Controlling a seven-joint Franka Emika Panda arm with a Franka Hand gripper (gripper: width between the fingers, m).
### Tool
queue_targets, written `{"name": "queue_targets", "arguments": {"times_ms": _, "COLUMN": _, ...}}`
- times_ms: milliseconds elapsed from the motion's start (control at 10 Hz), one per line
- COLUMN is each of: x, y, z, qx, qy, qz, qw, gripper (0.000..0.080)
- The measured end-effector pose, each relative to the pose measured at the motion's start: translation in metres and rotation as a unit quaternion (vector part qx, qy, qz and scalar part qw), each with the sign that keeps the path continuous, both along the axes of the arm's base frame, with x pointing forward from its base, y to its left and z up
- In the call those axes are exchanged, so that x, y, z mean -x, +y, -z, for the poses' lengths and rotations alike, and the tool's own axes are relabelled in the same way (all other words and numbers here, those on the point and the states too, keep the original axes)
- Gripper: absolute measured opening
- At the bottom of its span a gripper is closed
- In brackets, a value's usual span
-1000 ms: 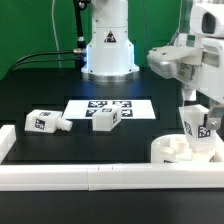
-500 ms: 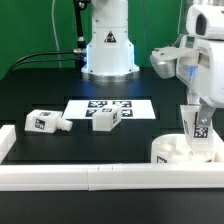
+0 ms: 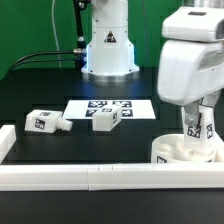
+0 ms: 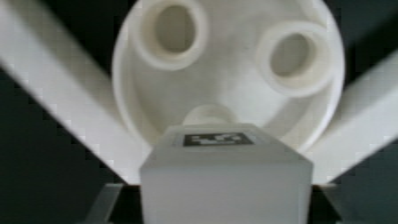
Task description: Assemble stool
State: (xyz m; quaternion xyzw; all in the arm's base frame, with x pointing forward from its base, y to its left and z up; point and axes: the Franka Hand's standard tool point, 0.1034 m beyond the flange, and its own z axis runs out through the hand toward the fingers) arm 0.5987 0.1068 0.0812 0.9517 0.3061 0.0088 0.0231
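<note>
Seat (image 3: 172, 152) of the stool at the near edge of the black desk (image 3: 40, 95), far on the exterior view's right, touching the long front rail (image 3: 100, 176). Round, white, dish-like. In the wrist view, seat (image 4: 222, 70) set between two white rails (image 4: 45, 75) that run in toward each other on either side of it; two oval sockets (image 4: 173, 33) open on its face.

Upright leg (image 3: 206, 128) standing on the seat, tag facing the exterior camera. Same leg from the wrist: blocky end (image 4: 222, 165) dead centre, small tag on its top face.

Jaws closed, clamped on the upright leg from above. Fingers themselves mostly hidden under the bulky white arm (image 3: 195, 55) in the exterior view; only dark slivers either side of the block in the wrist view.

Two loose legs lying on their sides well apart from the seat: one (image 3: 45, 121) on the bare desk toward the exterior view's left, the other (image 3: 107, 118) resting on the front edge of the marker board (image 3: 135, 104).

Robot base (image 3: 107, 45) behind the marker board.
</note>
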Motion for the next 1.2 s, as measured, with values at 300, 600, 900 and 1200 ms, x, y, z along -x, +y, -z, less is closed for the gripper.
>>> {"name": "queue_targets", "arguments": {"times_ms": 300, "x": -0.0002, "y": 0.0012, "z": 0.0002, "qx": -0.009, "qy": -0.002, "qz": 0.105, "qw": 0.994, "gripper": 0.0334}}
{"name": "queue_targets", "arguments": {"times_ms": 600, "x": 0.0021, "y": 0.0069, "z": 0.0009, "qx": -0.021, "qy": -0.005, "qz": 0.303, "qw": 0.953, "gripper": 0.0334}}
{"name": "queue_targets", "arguments": {"times_ms": 900, "x": 0.0007, "y": 0.0025, "z": 0.0002, "qx": -0.070, "qy": -0.017, "qz": 0.492, "qw": 0.868, "gripper": 0.0334}}
{"name": "queue_targets", "arguments": {"times_ms": 1200, "x": 0.0013, "y": 0.0051, "z": 0.0006, "qx": -0.076, "qy": -0.011, "qz": 0.564, "qw": 0.822, "gripper": 0.0334}}
